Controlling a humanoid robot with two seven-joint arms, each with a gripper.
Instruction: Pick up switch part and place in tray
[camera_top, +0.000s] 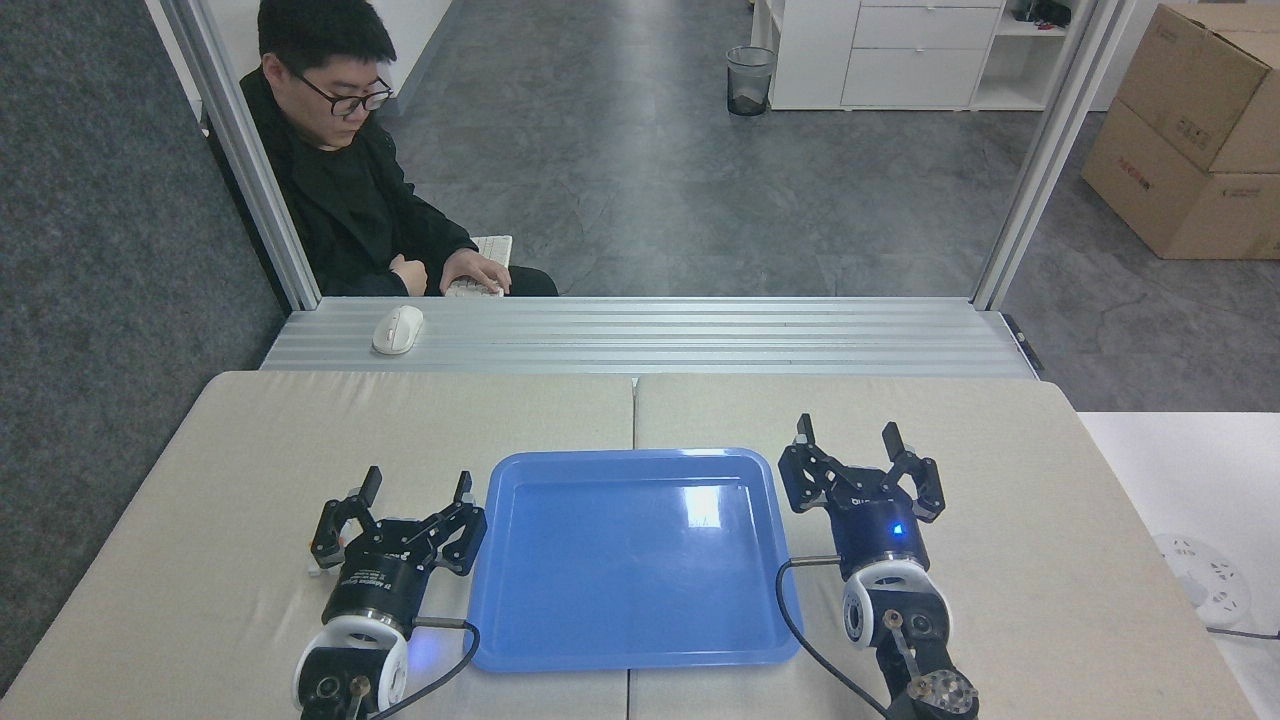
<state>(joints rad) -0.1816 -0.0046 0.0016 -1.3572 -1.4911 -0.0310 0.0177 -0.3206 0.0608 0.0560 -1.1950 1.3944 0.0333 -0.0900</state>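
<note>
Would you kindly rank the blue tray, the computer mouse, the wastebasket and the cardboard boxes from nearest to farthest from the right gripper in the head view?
1. Blue tray, just left of the right gripper.
2. Computer mouse, on the metal ledge, far left.
3. Cardboard boxes, on the floor, far right.
4. Wastebasket, across the room.

The tray (630, 640) is showing glossy blue plastic, catching a bright glare. The table (250, 450) is looking matt and cloth-like, while the rail (700, 335) is gleaming as ribbed metal.
</note>
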